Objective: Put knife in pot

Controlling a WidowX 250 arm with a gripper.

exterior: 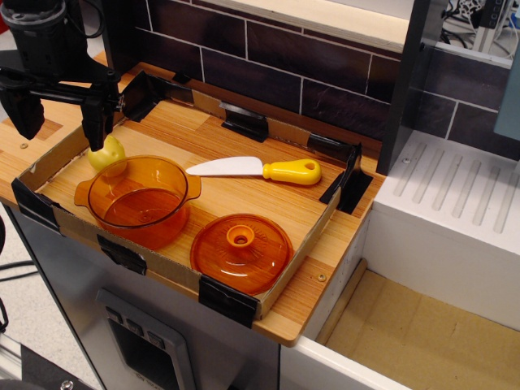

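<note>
The knife (260, 169) lies flat on the wooden tray floor, white blade pointing left, yellow handle to the right. The orange translucent pot (140, 201) stands upright and empty at the tray's front left, just left and in front of the blade tip. My gripper (58, 114) hangs at the far left, above the tray's left edge, behind and left of the pot. Its two black fingers (96, 122) are spread apart with nothing between them. It is well away from the knife.
A flat orange lid with a knob (241, 251) lies at the tray's front right. A yellow pear-like toy (106, 153) sits behind the pot, close under my gripper. Low cardboard walls with black tape corners (301, 252) ring the tray. A dark brick wall stands behind.
</note>
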